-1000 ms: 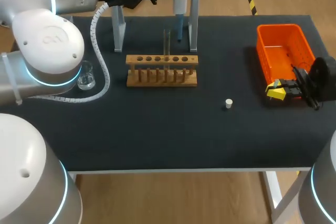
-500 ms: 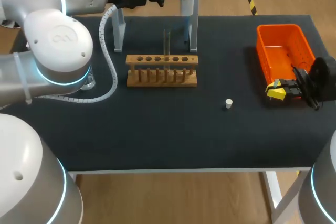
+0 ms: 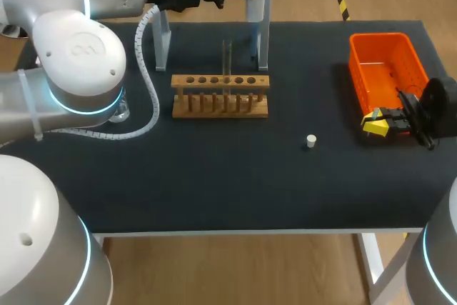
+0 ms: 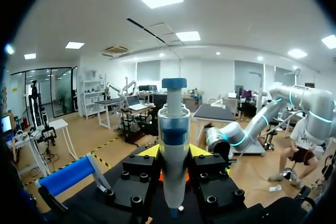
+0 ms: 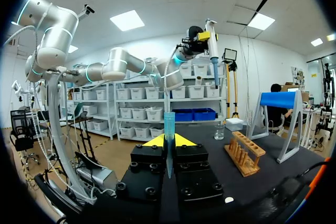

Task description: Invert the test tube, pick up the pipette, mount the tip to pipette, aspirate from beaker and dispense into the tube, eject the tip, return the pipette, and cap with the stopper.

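The beaker point(image 3: 120, 111) sits left, half under our left arm point(image 3: 75, 55). Our left jaws grip the pipette point(image 4: 174, 150) upright, high at the back of the table point(image 3: 214, 183). The tube point(image 3: 227, 58) stands in the rack point(image 3: 220, 98); the stopper point(image 3: 310, 141) lies right of it. Our right jaws pinch a tip point(image 5: 168, 140) beside the bin point(image 3: 385, 69).

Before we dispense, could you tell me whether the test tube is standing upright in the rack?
Upright: the test tube rises vertically from the wooden rack.
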Controlling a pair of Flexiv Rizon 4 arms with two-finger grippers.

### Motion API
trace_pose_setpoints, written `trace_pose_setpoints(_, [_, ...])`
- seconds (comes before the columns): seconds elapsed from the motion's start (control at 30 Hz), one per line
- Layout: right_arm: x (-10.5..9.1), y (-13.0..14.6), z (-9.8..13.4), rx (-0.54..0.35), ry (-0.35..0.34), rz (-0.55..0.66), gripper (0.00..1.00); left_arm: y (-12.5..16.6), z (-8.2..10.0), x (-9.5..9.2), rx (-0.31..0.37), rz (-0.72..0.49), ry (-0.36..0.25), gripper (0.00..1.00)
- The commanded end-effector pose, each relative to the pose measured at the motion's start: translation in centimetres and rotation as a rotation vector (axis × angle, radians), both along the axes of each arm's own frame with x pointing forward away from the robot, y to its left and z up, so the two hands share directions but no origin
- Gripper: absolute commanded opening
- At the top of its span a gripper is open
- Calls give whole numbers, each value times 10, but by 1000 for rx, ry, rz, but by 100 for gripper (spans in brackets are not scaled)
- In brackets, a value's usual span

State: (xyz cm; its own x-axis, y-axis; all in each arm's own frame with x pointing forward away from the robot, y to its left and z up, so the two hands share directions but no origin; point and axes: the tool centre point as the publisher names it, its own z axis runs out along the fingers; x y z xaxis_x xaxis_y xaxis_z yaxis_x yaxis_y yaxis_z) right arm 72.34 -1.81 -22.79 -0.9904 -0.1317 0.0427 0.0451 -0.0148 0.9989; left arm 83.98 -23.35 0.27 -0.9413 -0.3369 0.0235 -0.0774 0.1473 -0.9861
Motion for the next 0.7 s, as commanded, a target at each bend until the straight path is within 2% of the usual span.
trace_pose_setpoints(0.03, [-1, 0, 0, -1, -1, 0, 0, 3, 1, 0, 1, -24, 2, 0])
trace_pose_setpoints(0.7, [-1, 0, 0, -1, -1, 0, 0, 3, 1, 0, -5, -32, -5, 0])
